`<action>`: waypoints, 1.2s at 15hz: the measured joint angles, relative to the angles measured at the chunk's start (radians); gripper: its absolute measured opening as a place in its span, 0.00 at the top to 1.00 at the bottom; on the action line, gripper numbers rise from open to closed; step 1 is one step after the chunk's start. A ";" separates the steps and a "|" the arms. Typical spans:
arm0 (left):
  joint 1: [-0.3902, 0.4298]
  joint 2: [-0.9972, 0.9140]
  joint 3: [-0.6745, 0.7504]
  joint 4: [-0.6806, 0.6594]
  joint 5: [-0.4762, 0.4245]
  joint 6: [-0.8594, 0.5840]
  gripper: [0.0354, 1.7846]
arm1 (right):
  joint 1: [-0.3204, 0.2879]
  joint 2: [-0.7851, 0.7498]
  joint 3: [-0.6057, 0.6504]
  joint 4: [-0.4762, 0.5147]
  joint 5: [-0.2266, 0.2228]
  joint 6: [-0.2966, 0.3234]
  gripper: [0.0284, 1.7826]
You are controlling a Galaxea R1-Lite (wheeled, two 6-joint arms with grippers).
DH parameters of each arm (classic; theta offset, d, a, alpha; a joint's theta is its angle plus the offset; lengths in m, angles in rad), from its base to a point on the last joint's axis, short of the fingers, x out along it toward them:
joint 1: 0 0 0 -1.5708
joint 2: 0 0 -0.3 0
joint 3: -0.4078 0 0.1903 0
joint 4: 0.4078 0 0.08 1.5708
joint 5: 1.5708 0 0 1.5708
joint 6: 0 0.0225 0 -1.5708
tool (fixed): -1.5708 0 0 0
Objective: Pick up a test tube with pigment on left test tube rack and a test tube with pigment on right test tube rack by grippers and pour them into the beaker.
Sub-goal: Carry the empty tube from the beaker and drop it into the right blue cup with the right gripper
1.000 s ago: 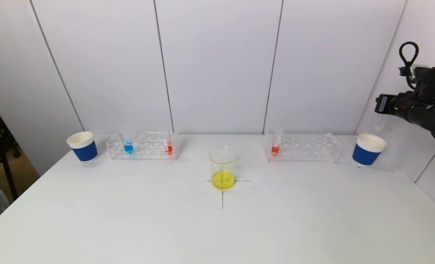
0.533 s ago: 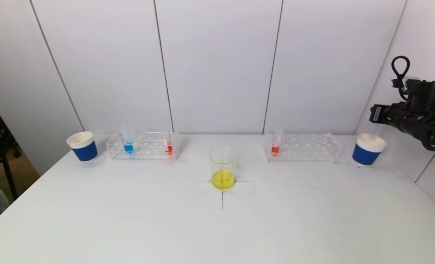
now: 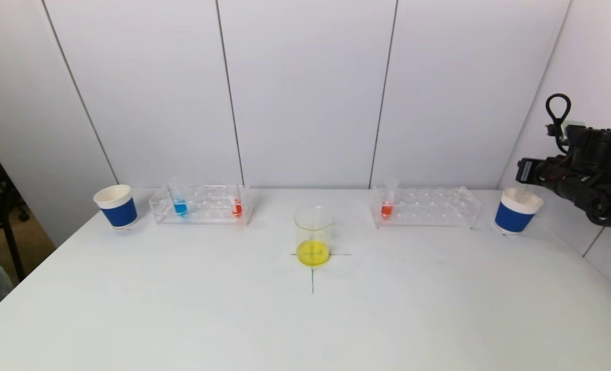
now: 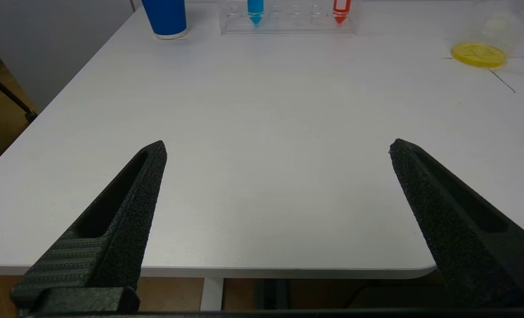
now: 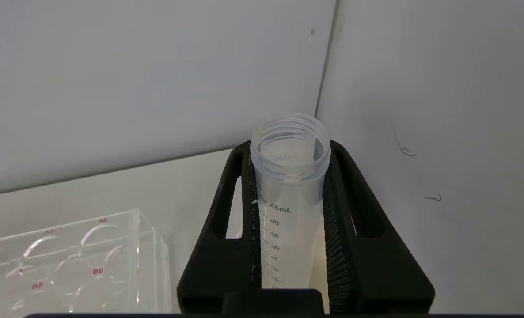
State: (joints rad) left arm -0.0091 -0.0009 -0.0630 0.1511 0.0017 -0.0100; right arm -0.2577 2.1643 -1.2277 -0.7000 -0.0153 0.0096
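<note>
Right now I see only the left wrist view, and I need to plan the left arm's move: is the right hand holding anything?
Observer: Yes, the right hand is shut on a clear graduated tube that looks empty.
Operator: Where is it?
Observer: At the far right, above the right blue paper cup.
Operator: What is in the right rack?
Observer: One tube of orange-red pigment, at the end of the right rack nearest the beaker.

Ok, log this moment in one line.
right gripper: shut on empty clear plastic test tube, over blue paper cup | left gripper: open, idle
</note>
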 joint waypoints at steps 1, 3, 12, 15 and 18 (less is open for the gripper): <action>0.000 0.000 0.000 0.000 0.000 0.000 0.01 | -0.001 0.002 0.010 -0.008 0.000 0.000 0.75; 0.000 0.000 0.000 0.000 0.000 0.000 0.01 | -0.006 0.007 0.039 -0.041 0.009 0.001 0.75; 0.000 0.000 0.000 0.000 0.000 0.000 0.01 | -0.015 0.031 0.111 -0.116 0.013 0.000 0.75; 0.000 0.000 0.000 0.000 0.000 0.000 0.01 | -0.016 0.033 0.113 -0.118 0.012 0.001 0.75; 0.000 0.000 0.000 0.000 0.000 0.000 0.01 | -0.016 0.033 0.115 -0.119 0.013 0.001 0.75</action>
State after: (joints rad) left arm -0.0091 -0.0009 -0.0626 0.1511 0.0013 -0.0104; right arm -0.2740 2.1974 -1.1126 -0.8187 -0.0028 0.0104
